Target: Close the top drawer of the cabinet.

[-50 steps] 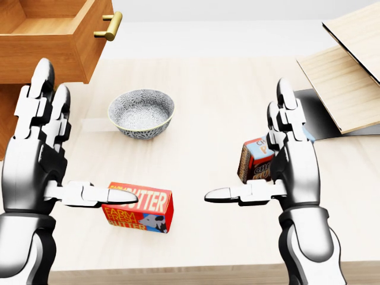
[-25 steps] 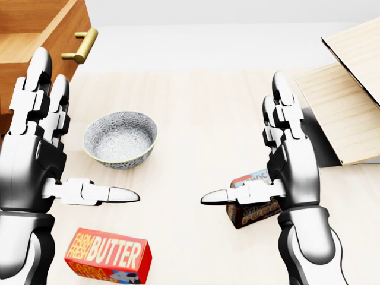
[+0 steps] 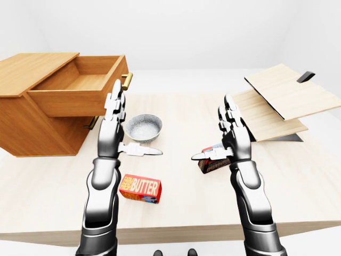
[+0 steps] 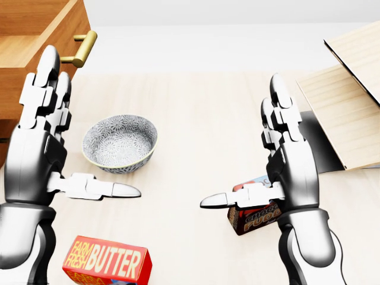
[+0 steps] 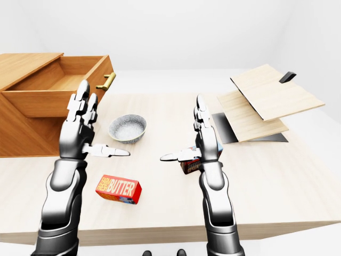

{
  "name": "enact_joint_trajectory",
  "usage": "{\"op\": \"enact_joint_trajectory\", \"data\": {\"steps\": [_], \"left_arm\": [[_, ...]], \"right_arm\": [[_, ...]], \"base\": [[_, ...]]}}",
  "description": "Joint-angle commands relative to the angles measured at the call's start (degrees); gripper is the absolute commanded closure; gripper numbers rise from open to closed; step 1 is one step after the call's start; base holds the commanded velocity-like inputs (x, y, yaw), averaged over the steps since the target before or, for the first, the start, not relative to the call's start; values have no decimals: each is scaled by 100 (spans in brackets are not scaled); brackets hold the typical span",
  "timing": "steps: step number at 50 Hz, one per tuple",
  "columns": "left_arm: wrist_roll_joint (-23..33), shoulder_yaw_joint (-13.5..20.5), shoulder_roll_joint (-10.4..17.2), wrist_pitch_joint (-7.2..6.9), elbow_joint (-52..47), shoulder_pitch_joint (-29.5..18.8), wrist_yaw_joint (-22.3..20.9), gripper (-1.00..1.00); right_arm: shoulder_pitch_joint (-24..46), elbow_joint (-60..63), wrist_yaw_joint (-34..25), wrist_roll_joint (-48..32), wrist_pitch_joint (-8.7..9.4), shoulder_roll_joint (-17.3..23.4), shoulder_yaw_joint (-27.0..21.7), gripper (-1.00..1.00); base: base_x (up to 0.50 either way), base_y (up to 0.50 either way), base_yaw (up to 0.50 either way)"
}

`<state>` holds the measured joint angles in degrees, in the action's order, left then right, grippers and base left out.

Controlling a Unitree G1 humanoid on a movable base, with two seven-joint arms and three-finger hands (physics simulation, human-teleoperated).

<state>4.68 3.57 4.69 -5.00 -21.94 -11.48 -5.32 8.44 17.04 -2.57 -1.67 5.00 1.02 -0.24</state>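
The wooden cabinet (image 3: pixel 32 114) stands at the left of the table. Its top drawer (image 3: pixel 80 90) is pulled far out and looks empty inside. The drawer's brass handle (image 3: pixel 127 80) points toward the table's middle and also shows in the head view (image 4: pixel 81 51). My left hand (image 3: pixel 130 122) is open with its fingers upright and thumb out, on the near side of the drawer and below the handle, touching nothing. My right hand (image 3: pixel 211 128) is open the same way over the middle of the table, holding nothing.
A patterned bowl (image 3: pixel 143 127) sits just right of my left hand. A red butter box (image 3: pixel 140 189) lies below it. A dark chocolate box (image 3: pixel 213 163) stands behind my right hand. Tilted wooden boards (image 3: pixel 277 101) lie at the right.
The whole picture has shifted down and left, so the camera has moved. Both hands stay open and raised; the left hand sits slightly higher, nearer the handle.
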Motion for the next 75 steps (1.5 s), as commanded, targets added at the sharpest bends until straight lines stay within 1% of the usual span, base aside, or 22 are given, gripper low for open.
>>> {"op": "enact_joint_trajectory", "data": {"steps": [1, 2, 3, 4, 6, 7, 9, 12, 13, 15, 18, 20, 22, 25, 28, 35, 42, 45, 50, 55, 60, 75], "left_arm": [[1151, 5, 317, 0, 837, -665, -8, -100], [1463, -13, 408, 0, 1068, -837, 71, -100], [1619, -3, 425, 0, 1186, -911, 75, -100], [1935, -32, 486, 0, 1384, -1044, 152, -100], [2405, -68, 518, 0, 1673, -1199, 235, -100], [2591, -75, 515, 0, 1803, -1261, 261, -100], [2777, -49, 479, 0, 1964, -1335, 257, -100], [3282, -125, 537, 0, 2485, -1549, 401, -100], [3321, -103, 519, 0, 2502, -1556, 389, -100], [3411, -63, 544, 0, 2856, -1726, 493, -100], [3752, -54, 691, 0, 3415, -1991, 752, -100], [3894, 12, 775, 0, 3704, -2147, 922, -100], [4069, 29, 886, 0, 3853, -2213, 1084, -100], [4256, 46, 946, 0, 3946, -2207, 1183, -100], [4317, 132, 1022, 0, 4077, -2221, 1340, -100], [4607, 169, 1191, 0, 4265, -2308, 1574, -100], [4673, 273, 1289, 0, 4245, -2116, 1738, -100], [4679, 345, 1376, 0, 4260, -2063, 1816, -100], [4649, 477, 1612, 0, 4408, -2064, 1925, -100], [4529, 564, 1901, 0, 5004, -2300, 2135, -100], [4436, 577, 2249, 0, 5841, -2668, 2382, -100], [4204, 434, 2757, 0, 7529, -3515, 2938, -100]], "right_arm": [[3, -7, -6, -3, 0, 9, -23, -100], [18, -22, 1, -4, 0, 7, -24, -100], [25, -31, 5, -5, 0, 6, -23, -100], [35, -49, 13, -10, 0, 5, -20, -100], [52, -74, 25, -14, 0, 4, -20, -100], [55, -75, 28, -10, 0, 2, -20, -100], [58, -78, 32, -12, 0, 2, -16, -100], [55, -74, 35, -9, 0, 2, -16, -100], [55, -74, 35, -8, 0, 2, -16, -100], [50, -71, 33, -6, 0, 6, -20, -100], [44, -70, 31, -4, 0, 8, -23, -100], [30, -73, 29, -4, 0, 10, -25, -100], [22, -84, 31, -9, 0, 7, -20, -100], [14, -83, 33, -13, 0, 3, -13, -100], [1, -76, 28, -18, 0, -4, 1, -100], [-18, -59, 16, -21, 0, -5, 2, -100], [-43, -32, 1, -13, 0, 1, -9, -100], [-52, -28, -2, -14, 0, 0, -6, -100], [-33, -64, 4, -17, 0, -2, -7, -100], [2, -90, 15, -18, 0, -3, -5, -100], [34, -120, 17, -16, 0, 0, -10, -100], [45, -172, 13, -18, 0, 8, -19, -100]], "base": [[0, 0, 0], [0, 0, 0], [0, 0, 0], [0, 0, 0], [0, 0, 0], [0, 0, 0], [0, 0, 0], [0, 0, 0], [0, 0, 0], [0, 0, 0], [0, 0, 0], [0, 0, 0], [0, 0, 0], [0, 0, 0], [0, 0, 0], [0, 0, 0], [0, 0, 0], [0, 0, 0], [0, 0, 0], [0, 0, 0], [0, 0, 0], [0, 0, 0]]}}
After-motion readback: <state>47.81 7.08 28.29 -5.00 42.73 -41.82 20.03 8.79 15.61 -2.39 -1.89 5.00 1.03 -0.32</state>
